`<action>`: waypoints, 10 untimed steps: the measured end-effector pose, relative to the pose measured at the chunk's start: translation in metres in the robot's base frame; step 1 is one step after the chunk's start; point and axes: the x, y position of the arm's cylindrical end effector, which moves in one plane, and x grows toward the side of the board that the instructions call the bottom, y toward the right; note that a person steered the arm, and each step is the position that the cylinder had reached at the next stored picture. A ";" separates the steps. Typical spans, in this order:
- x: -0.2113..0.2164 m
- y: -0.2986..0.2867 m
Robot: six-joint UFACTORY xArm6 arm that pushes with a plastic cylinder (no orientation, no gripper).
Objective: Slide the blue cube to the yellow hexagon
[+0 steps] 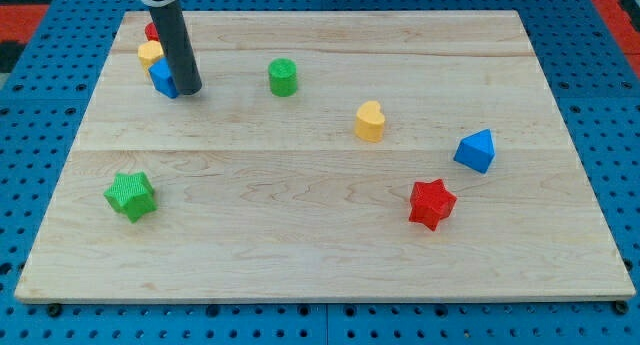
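Pressing our tip [190, 89] against the right side of the blue cube [162, 80], we are working in the top left corner of the wooden tabletop [320, 255]. Our tool is a plain dark rod with nothing to open or close, so it is gripping nothing; it is only touching the cube's side. The cube is sitting just below the yellow hexagon [149, 53], apparently touching it, and a red block [151, 31], mostly hidden, is peeking out just above the hexagon. We are judging the task nearly complete, since the 2 task blocks are already packed together.

Elsewhere, a green cylinder [283, 77] is standing to the right of our tip, well apart. A yellow heart-like block [369, 121] is lying near the middle. A blue triangular block [475, 151] and a red star [432, 204] are resting toward the view's right. A green star [130, 195] is lying at the lower left. None of these 5 is blocking the cube.
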 end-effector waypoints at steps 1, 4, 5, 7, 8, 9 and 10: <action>0.001 -0.004; 0.007 -0.051; 0.007 -0.084; -0.001 -0.125; -0.016 -0.127; -0.019 -0.126; -0.019 -0.121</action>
